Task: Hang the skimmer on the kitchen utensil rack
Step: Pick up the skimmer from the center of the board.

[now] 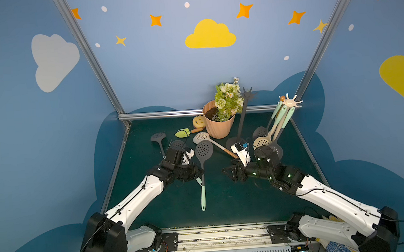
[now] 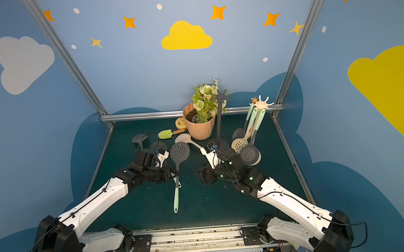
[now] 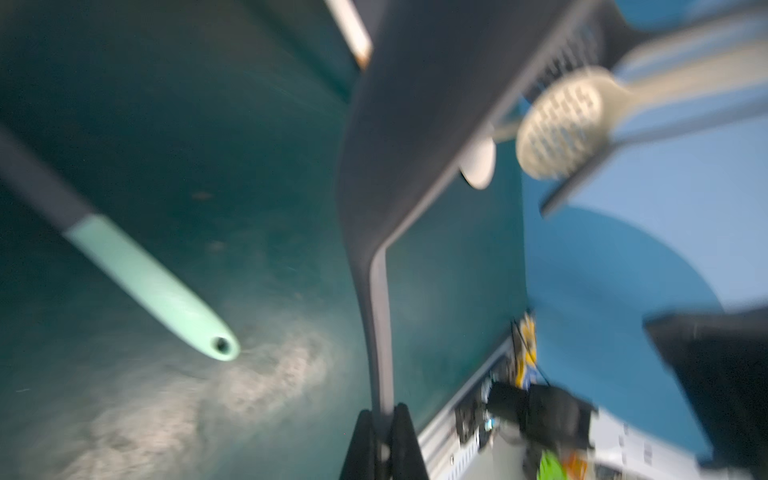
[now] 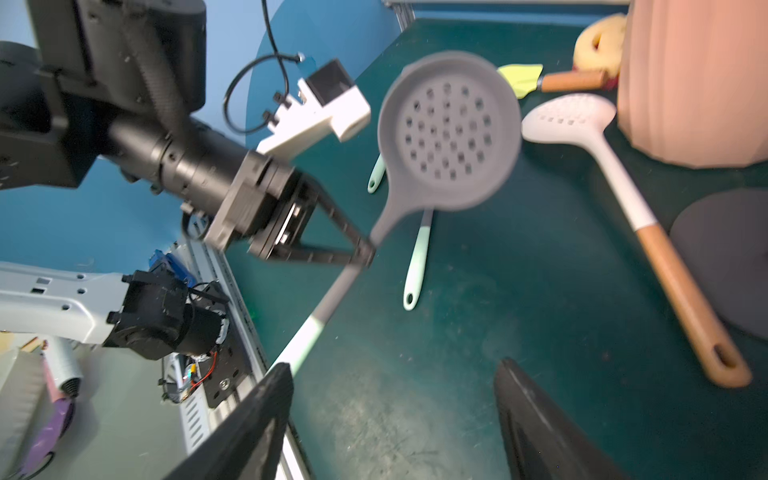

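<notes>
My left gripper (image 1: 200, 173) is shut on the thin neck of a grey skimmer (image 1: 204, 150) with a mint handle, near the middle of the mat. The wrist view shows the left gripper (image 3: 381, 432) pinching the skimmer (image 3: 415, 124) just below its perforated head. The right gripper (image 1: 226, 173) hangs open and empty a little to the right. From its own wrist camera, the right gripper (image 4: 399, 415) is spread wide, and the skimmer (image 4: 449, 133) slants past one finger. An empty dark rack (image 1: 243, 118) stands behind. A cream rack (image 1: 290, 103) at back right carries several skimmers.
A pink flower pot (image 1: 219, 127), a yellow sponge (image 1: 198, 121) and a green trowel (image 1: 184, 132) sit at the back. A white skimmer with a wooden handle (image 1: 212, 143) and dark skimmers (image 1: 158, 137) lie on the green mat (image 1: 225, 202). Metal rails edge it.
</notes>
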`<state>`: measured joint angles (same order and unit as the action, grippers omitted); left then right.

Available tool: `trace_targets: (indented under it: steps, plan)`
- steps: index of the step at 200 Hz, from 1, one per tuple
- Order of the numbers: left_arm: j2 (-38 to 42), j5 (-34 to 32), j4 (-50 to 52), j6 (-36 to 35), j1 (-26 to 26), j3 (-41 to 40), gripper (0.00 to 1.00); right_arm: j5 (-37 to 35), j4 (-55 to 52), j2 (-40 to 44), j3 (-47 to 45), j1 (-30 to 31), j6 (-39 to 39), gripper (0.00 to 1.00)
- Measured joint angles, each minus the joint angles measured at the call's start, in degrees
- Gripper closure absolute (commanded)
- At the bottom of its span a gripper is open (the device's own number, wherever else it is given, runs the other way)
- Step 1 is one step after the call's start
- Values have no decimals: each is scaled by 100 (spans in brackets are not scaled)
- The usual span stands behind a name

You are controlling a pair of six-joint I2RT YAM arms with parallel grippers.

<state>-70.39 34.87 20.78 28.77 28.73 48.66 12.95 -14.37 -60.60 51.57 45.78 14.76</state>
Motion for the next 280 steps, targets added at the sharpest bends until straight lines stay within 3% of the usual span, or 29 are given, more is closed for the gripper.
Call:
trace_targets:
  steps: [44,79,117,158,215,236,255,270,280]
  plan:
    - [-63,411,568,-697,579,411,96,9,-992,-9,715,-619,-713,24]
    - [-238,590,887,-1088,852,579,96,479,-1897,15,1058,-1375,-1342,24]
    - [-293,730,1139,-1449,1064,769,96,1165,-2448,-129,1419,-1419,-1915,25]
    - [-304,817,1366,-1762,1198,964,96,1357,-2684,-557,1541,-1401,-2308,30]
    - [-304,857,1554,-2006,1248,997,96,1585,-2573,-634,1499,-1390,-2404,89]
    - [-306,940,1641,-2022,1255,1003,96,1606,-2487,-605,1392,-1390,-2490,100]
    - [-308,922,1720,-2002,1255,1010,82,1576,-2437,-603,1224,-1408,-2472,100]
    - [-308,817,1659,-1993,1255,1034,47,1561,-2424,-603,1121,-1397,-2358,100]
    - [-308,695,1615,-1945,1255,1084,33,1543,-2420,-601,1080,-1379,-2286,100]
